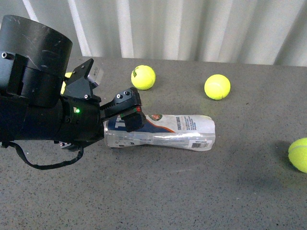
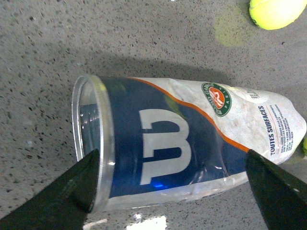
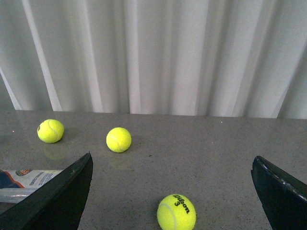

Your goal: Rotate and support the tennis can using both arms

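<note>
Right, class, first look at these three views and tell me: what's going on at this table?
The robot's left gripper is over the tennis can, which lies on its side on the grey table. Its fingers are spread open, not closed on the can. The right gripper is open too, away from the can and holding nothing. Loose tennis balls sit around on the table. The can is not yet supported by both arms.

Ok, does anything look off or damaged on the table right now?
Yes. The tennis can lies on its side, its clear wall dented and crumpled. Tennis balls sit scattered on the table around it. The left gripper is open over it.
</note>
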